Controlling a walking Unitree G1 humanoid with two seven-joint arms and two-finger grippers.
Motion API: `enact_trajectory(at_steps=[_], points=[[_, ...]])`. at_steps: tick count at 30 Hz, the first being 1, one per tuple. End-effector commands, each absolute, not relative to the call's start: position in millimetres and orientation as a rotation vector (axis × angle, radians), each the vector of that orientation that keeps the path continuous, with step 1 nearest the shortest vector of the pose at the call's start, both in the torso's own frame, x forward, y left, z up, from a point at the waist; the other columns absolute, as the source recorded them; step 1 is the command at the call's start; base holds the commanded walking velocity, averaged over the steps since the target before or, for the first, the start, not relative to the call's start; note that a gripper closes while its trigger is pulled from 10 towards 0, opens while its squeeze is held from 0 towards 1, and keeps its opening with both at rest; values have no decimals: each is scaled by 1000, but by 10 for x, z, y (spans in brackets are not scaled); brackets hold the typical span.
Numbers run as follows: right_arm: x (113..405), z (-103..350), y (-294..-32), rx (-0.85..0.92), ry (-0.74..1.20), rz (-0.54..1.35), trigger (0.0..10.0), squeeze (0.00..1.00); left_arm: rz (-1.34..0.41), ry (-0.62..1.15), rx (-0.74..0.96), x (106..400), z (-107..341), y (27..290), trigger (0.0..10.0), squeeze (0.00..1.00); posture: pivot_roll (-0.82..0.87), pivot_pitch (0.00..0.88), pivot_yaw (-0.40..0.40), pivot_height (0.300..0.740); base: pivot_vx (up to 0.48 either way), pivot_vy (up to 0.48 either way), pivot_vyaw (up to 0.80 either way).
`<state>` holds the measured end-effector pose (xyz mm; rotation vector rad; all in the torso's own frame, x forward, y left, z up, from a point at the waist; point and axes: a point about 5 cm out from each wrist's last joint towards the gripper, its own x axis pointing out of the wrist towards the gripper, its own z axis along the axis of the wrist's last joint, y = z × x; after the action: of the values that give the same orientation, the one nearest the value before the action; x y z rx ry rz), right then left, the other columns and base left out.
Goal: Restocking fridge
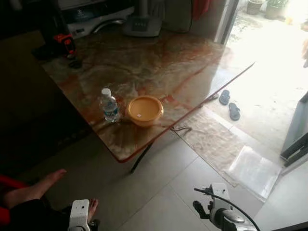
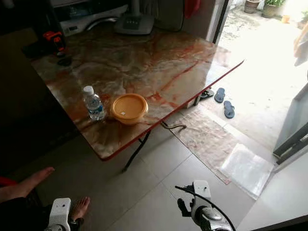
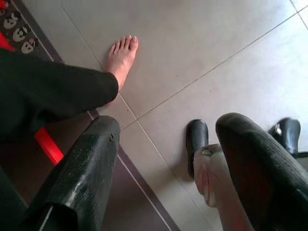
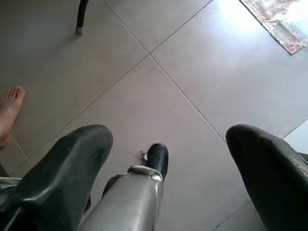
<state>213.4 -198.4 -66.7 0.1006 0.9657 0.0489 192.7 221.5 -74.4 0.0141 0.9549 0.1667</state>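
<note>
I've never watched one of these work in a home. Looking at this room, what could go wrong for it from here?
A few things, as guesses. A person's bare foot rests on the floor close beside the robot, so a step could catch it. The water bottle and yellow bowl stand near the table corner, so a bump might tip them off. The mat past the table could snag a foot.

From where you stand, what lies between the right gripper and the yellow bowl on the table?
Bare tiled floor, then the table edge, in the left eye view. The right gripper hangs open above the floor; the yellow bowl sits beside the water bottle.
</note>
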Motion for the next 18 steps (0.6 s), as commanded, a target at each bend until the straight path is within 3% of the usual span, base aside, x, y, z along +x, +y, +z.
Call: enact_trajectory(at_steps=[1,5,9,18], points=[[2112,-671,-2037,94,971,39,10000,0,152,973,3,1890,-779,2144,10000,0,-96,72,-26,740,296,0,0],[2119,-667,-2035,75,968,47,10000,0,150,975,9,1888,-779,2150,10000,0,-97,70,-24,740,292,0,359],[2112,-672,-2028,93,969,38,10000,0,144,968,28,1896,-772,2158,10000,0,-95,70,-23,740,0,0,605],[2098,-682,-2017,115,965,29,10000,0,121,920,91,1932,-741,2173,10000,0,-90,56,-11,740,0,0,0]])
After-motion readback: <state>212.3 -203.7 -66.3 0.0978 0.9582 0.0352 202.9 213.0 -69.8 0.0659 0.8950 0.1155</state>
